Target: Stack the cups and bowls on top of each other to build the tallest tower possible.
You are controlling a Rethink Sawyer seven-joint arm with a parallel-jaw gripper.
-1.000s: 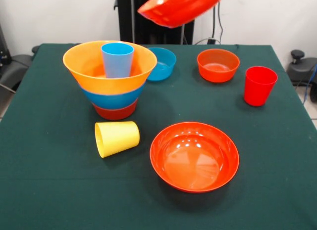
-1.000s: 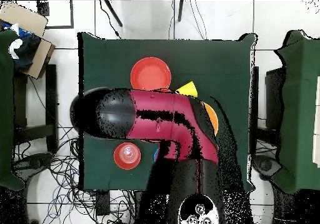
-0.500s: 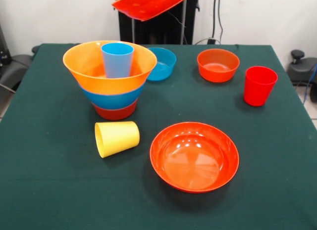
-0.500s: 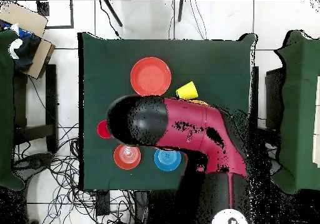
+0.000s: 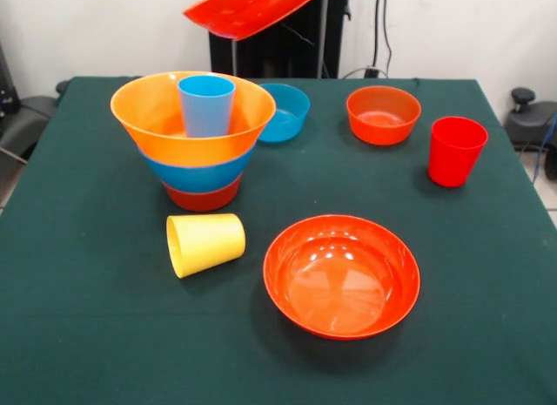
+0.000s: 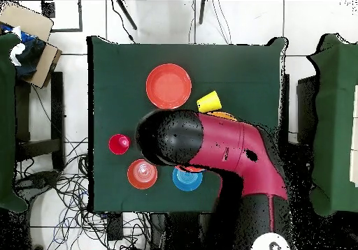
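Note:
The tower stands at the table's left in the front view: a red-orange bowl (image 5: 203, 197) at the bottom, the large blue bowl (image 5: 198, 174) in it, the huge orange bowl (image 5: 161, 126) on top, and the light blue cup (image 5: 206, 104) upright inside. A wide red-orange bowl (image 5: 248, 8) hangs tilted in the air at the top edge, higher than the tower and to its right. My gripper holds it but is hidden above the picture and under the arm (image 6: 210, 149) in the overhead view. The yellow cup (image 5: 205, 243) lies on its side in front of the tower.
A second wide red-orange bowl (image 5: 341, 275) sits front centre. A small blue bowl (image 5: 285, 113), a small red-orange bowl (image 5: 383, 115) and the upright red cup (image 5: 456, 151) stand at the back and right. Cardboard boxes (image 6: 31, 41) lie off the table.
The held bowl has moved left in the front view, closer to above the tower. In the overhead view the arm has swung right and uncovered the red cup and small blue bowl.

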